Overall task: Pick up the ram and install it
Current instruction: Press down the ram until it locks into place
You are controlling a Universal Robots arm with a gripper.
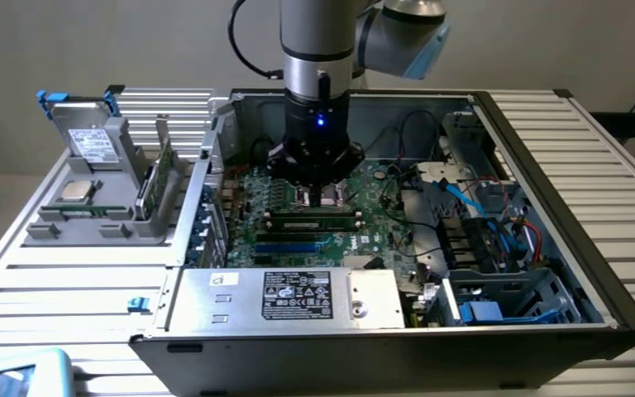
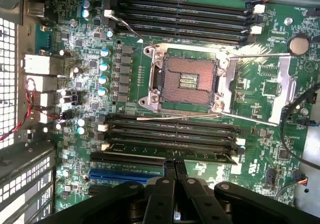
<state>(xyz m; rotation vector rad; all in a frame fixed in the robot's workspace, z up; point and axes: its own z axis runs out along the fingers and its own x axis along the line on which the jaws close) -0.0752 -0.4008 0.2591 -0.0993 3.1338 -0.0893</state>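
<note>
The ram (image 1: 312, 218) is a long narrow green stick standing on edge in a memory slot of the motherboard (image 1: 379, 240), just in front of the open processor socket (image 2: 189, 79). In the wrist view the ram (image 2: 150, 152) shows as a thin green strip between the black slots. My gripper (image 1: 323, 197) hangs straight down over the ram's middle. Its fingers are shut, with the tips (image 2: 173, 165) pressed together at the ram's top edge and nothing held between them. I cannot tell whether the tips touch the stick.
The open computer case (image 1: 538, 165) surrounds the board, with cables and drive cages on the exterior view's right and the power supply (image 1: 284, 298) in front. A grey holder (image 1: 86, 223) outside on the exterior view's left carries a drive, a processor chip (image 1: 78, 191) and an expansion card (image 1: 161, 186).
</note>
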